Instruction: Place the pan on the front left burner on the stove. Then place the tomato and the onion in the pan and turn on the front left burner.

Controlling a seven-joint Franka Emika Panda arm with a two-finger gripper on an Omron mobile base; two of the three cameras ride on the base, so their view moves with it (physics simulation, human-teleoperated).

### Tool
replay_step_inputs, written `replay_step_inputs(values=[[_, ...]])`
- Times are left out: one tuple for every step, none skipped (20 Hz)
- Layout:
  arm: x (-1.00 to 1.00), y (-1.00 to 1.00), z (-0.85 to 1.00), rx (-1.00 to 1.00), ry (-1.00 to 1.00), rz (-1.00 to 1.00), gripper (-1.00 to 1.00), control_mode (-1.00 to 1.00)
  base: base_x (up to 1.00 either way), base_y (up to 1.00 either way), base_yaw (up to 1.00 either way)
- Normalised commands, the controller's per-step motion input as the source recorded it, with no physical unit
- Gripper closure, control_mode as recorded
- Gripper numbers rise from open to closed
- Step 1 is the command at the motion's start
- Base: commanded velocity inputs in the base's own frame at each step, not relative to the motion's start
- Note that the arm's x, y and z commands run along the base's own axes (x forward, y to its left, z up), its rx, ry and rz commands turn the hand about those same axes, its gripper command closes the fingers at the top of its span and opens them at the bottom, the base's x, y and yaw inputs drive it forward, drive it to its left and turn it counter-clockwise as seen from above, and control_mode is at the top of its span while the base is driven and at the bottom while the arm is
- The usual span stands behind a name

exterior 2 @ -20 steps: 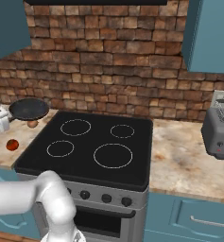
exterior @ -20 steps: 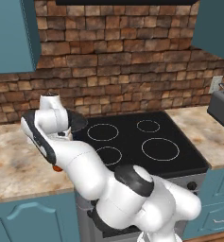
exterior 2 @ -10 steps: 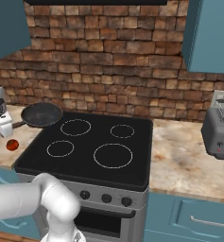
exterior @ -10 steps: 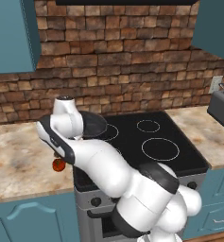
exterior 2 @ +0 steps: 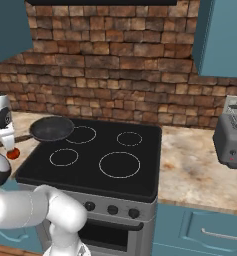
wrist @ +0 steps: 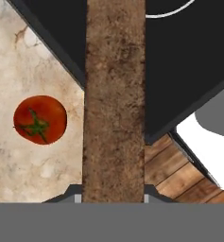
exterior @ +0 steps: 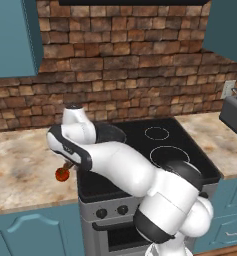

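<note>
Since the earlier frames, the pan point(exterior 2: 52, 129) has travelled from the counter point(exterior 2: 20, 120) at the left toward the stove point(exterior 2: 95, 160); it now hangs over the left edge of the black glass, partly above the rear left ring. The gripper point(wrist: 114, 196) is closed tight on the pan's wooden handle point(wrist: 115, 104), which runs straight up the hand view toward 12 o'clock.

The step in hand is the first one: carrying the pan to the front left burner point(exterior 2: 64, 157). In the right base view this ring lies at about 5 o'clock from the pan, near and not covered yet. The next move, I judge, calls for bringing the pan forward and a little to the right, centring it over the ring, then lowering and releasing.

For room: the tomato point(wrist: 40, 119) rests on the counter just beside the stove's left edge, at 9 o'clock from the handle in the hand view, so the arm should not sweep low there. The glass top is free of objects. The toaster point(exterior 2: 231, 140) stands well apart at the right.
</note>
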Motion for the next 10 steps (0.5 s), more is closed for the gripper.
replay_step_inputs(values=[[0.0, -0.2, -0.06, -0.07, 0.13, -0.12, 1.0, -1.0, 0.0, 0.0, 0.0], [0.0, -0.18, -0.09, -0.07, 0.12, -0.11, 1.0, -1.0, 0.0, 0.0, 0.0], [0.0, -0.14, -0.11, -0.07, 0.1, -0.08, 1.0, -1.0, 0.0, 0.0, 0.0], [-0.05, -0.11, -0.17, -0.07, 0.09, -0.05, 1.0, -1.0, 0.0, 0.0, 0.0], [-0.06, -0.07, -0.21, -0.08, 0.07, -0.04, 1.0, -1.0, 0.0, 0.0, 0.0], [-0.07, -0.08, -0.24, -0.09, 0.06, -0.04, 1.0, -1.0, 0.0, 0.0, 0.0], [-0.06, -0.05, -0.25, -0.09, 0.05, -0.03, 1.0, -1.0, 0.0, 0.0, 0.0], [-0.04, -0.04, -0.28, -0.09, 0.05, -0.03, 1.0, -1.0, 0.0, 0.0, 0.0], [-0.04, -0.03, -0.29, -0.09, 0.05, -0.02, 1.0, -1.0, 0.0, 0.0, 0.0], [0.0, -0.01, -0.28, -0.09, 0.06, -0.02, 1.0, -1.0, 0.0, 0.0, 0.0]])
